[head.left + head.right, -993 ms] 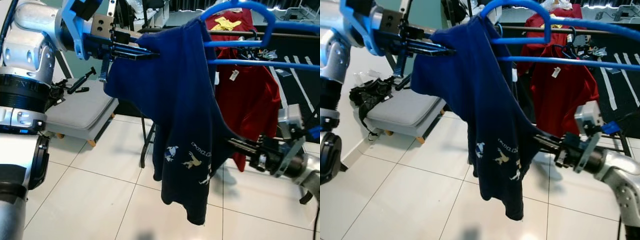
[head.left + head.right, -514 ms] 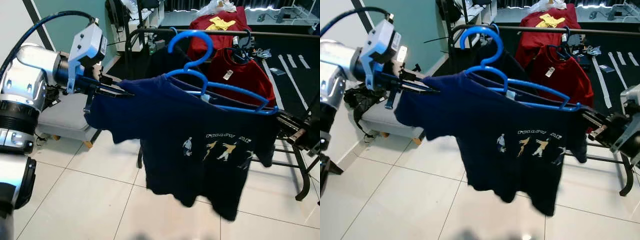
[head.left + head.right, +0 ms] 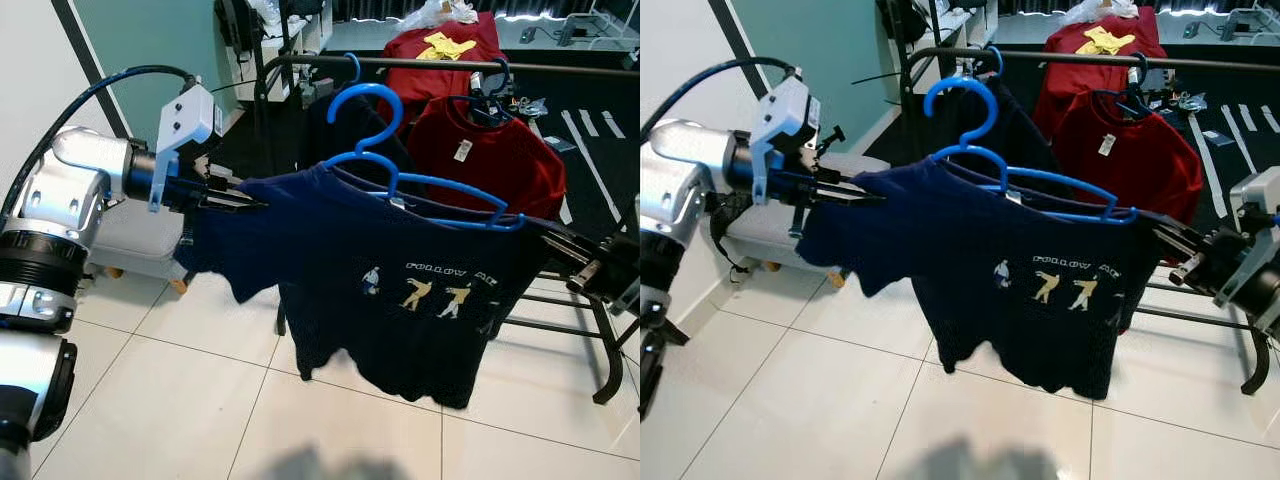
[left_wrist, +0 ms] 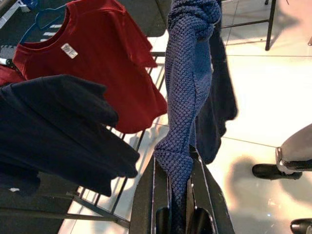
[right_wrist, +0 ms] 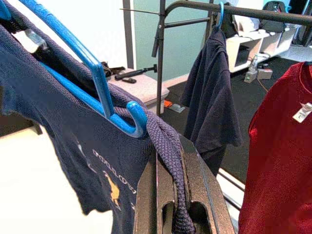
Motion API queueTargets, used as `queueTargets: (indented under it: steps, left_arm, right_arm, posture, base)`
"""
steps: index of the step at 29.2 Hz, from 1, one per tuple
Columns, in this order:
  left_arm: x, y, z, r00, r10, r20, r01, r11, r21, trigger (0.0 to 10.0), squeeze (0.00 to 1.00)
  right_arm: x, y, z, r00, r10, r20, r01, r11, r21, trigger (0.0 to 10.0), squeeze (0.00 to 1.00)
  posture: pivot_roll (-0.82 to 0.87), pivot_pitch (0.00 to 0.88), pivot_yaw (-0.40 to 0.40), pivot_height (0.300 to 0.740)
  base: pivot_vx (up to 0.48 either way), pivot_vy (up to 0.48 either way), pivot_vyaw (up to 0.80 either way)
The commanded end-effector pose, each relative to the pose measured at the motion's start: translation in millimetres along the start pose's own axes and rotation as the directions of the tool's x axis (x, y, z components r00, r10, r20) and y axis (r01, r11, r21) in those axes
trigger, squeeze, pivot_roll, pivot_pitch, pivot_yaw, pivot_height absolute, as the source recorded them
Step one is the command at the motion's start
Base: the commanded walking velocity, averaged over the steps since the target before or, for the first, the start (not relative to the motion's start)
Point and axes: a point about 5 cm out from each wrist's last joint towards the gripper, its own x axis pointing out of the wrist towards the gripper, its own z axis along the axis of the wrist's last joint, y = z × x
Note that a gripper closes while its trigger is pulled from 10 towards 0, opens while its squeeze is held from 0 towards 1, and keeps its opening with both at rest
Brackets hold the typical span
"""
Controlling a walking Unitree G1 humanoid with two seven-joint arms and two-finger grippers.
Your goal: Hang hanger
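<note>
A blue plastic hanger (image 3: pixel 400 165) carries a navy T-shirt (image 3: pixel 400 290) with small printed figures, held spread in the air in front of a black clothes rack rail (image 3: pixel 420 62). The hanger's hook points up, just below the rail and not on it. My left gripper (image 3: pixel 252 203) is shut on the shirt's left sleeve, and the navy cloth (image 4: pixel 179 161) is pinched between its fingers. My right gripper (image 3: pixel 548 238) is shut on the right sleeve (image 5: pixel 168 146), beside the hanger's end (image 5: pixel 134 117).
On the rail hang a red shirt (image 3: pixel 490 165) and a dark shirt (image 3: pixel 335 125) on a blue hanger. A grey cushioned bench (image 3: pixel 135 240) stands at the left by the green wall. The rack's foot (image 3: pixel 603 375) rests on white floor tiles. A person's shoe (image 4: pixel 273 170) is nearby.
The shirt, bunched and close to the camera a second ago, is now stretched flat between both grippers, farther out toward the rack. The hanger has levelled and sits slightly lower.
</note>
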Motion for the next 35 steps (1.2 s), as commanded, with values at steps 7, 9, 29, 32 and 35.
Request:
queueTargets:
  steps: [7, 9, 29, 32, 35]
  left_arm:
    - [-6.5, 5.3, 5, 0.998, 0.063, 0.011, -0.064, 0.998, 0.009, 10.0, 0.0]
    - [-9.6, 6.4, 7, 0.997, 0.072, 0.015, -0.072, 0.997, 0.012, 10.0, 0.0]
    - [-11.6, 3.4, 9, 0.999, 0.041, 0.018, -0.042, 0.999, 0.027, 10.0, 0.0]
    - [-12.8, 0.2, 13, 0.999, 0.007, 0.043, -0.008, 1.0, 0.029, 10.0, 0.0]
    - [-14.3, -3.7, 13, 0.998, -0.033, 0.044, 0.032, 0.999, 0.038, 10.0, 0.0]
  right_arm:
    - [-1.0, 5.9, 3, 0.999, 0.043, -0.002, -0.043, 0.999, -0.026, 0.0, 0.0]
    - [-1.4, 6.1, 1, 0.999, 0.047, -0.009, -0.047, 0.999, -0.023, 0.0, 0.0]
    - [-1.8, 5.7, 1, 0.999, 0.048, -0.021, -0.048, 0.998, -0.027, 0.0, 0.0]
    - [-2.0, 3.9, 1, 0.999, 0.034, -0.024, -0.034, 0.999, -0.03, 0.0, 0.0]
    - [-1.6, 2.3, 1, 1.0, 0.021, -0.022, -0.021, 0.999, -0.033, 0.0, 0.0]
  posture:
    - [0.01, 0.086, 0.066, 0.74]
    - [0.01, 0.086, 0.066, 0.74]
    - [0.02, 0.088, 0.066, 0.74]
    - [0.02, 0.088, 0.066, 0.74]
    - [0.02, 0.089, 0.067, 0.74]
  base:
    - [0.0, 0.0, 0.0]
    - [0.0, 0.0, 0.0]
    - [0.0, 0.0, 0.0]
    - [0.0, 0.0, 0.0]
    - [0.0, 0.0, 0.0]
